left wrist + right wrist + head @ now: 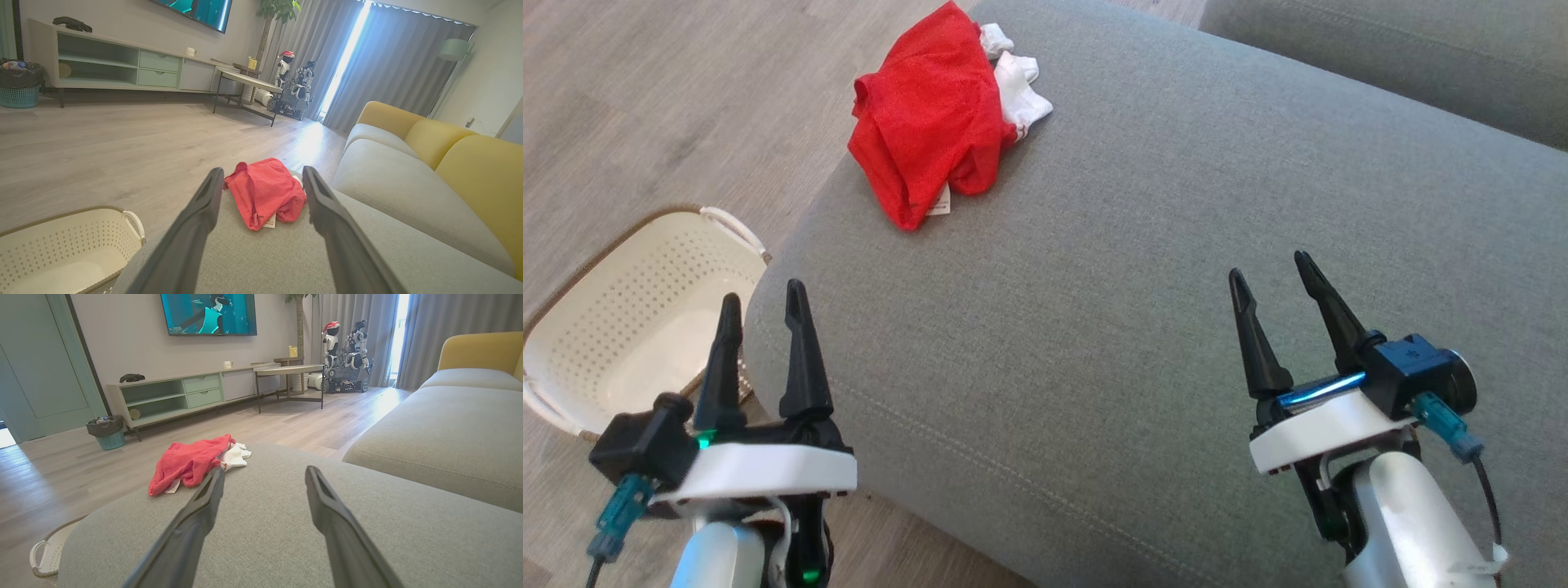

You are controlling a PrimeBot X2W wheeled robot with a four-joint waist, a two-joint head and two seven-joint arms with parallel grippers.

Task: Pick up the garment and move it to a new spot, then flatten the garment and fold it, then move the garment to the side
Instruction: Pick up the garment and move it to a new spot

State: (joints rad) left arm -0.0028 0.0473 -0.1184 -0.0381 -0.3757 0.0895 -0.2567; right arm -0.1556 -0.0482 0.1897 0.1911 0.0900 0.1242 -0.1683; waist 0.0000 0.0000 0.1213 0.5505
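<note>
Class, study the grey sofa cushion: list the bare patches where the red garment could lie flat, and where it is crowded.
Free: the grey fabric cushion between the open left gripper and right gripper, out to the neighbouring cushion. Crowded: its far left corner, where the crumpled red garment lies against white cloth. The cream perforated basket stands on the wooden floor.

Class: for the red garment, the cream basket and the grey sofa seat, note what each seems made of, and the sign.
red garment: thin, soft matte fabric, crumpled in loose folds.
cream basket: probably hard plastic, with rows of holes; its brown rim may be woven.
grey sofa seat: matte woven upholstery, with a fine weave and a stitched seam.
</note>
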